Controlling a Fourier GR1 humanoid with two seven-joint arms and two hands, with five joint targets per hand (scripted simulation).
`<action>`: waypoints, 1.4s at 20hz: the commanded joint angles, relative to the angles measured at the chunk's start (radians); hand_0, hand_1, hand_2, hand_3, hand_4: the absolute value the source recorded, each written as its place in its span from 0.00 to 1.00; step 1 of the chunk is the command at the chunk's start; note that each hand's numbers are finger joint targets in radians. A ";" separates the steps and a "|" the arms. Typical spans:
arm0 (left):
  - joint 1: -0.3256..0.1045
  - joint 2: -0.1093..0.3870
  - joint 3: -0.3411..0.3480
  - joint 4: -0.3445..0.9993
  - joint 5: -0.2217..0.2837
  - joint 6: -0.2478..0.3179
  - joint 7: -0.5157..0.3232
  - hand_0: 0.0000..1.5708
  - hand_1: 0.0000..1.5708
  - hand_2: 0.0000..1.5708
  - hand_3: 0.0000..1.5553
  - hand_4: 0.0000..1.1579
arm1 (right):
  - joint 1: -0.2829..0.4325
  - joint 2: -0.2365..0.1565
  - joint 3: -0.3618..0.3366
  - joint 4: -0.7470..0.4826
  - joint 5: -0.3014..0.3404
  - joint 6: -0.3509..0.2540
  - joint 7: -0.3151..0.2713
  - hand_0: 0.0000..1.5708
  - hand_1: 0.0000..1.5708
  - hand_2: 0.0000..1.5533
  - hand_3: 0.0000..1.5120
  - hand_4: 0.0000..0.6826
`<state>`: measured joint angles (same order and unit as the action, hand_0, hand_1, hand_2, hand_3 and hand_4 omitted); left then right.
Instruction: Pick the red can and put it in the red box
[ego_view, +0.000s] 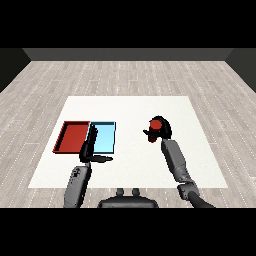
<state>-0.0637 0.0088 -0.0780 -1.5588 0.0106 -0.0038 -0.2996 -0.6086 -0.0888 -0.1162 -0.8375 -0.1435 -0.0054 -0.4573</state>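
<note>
At centre right of the frame, the red can (156, 123) is clasped by the curled right robot hand (161, 131) for carrying to the red tray (73, 137) at left, while the left robot hand (91, 148) is held spread.

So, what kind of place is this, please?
Probably a bare test room for tabletop sorting. A white table stands on a grey plank floor, carrying only a red tray, a light blue tray and a red can in the right hand.
</note>
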 joint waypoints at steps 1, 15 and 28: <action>-0.077 -0.008 -0.113 0.034 -0.003 0.086 0.066 0.00 0.00 0.00 0.00 0.00 | 0.063 0.015 0.019 -0.116 -0.013 0.003 0.036 0.90 0.90 0.93 0.94 0.96; -0.111 -0.009 -0.312 0.104 0.084 0.201 0.013 0.00 0.00 0.00 0.00 0.00 | 0.204 0.089 0.367 -0.405 -0.043 -0.262 0.087 0.90 0.90 0.91 0.93 0.93; -0.194 -0.009 -0.437 0.155 0.098 0.334 0.078 0.00 0.00 0.00 0.00 0.00 | 0.201 0.089 0.529 -0.536 -0.068 -0.385 0.175 0.90 0.90 0.92 0.93 0.90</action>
<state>-0.2587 0.0000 -0.4443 -1.4217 0.1022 0.2714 -0.2190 -0.4093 -0.0004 0.3853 -1.3113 -0.2264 -0.3558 -0.3430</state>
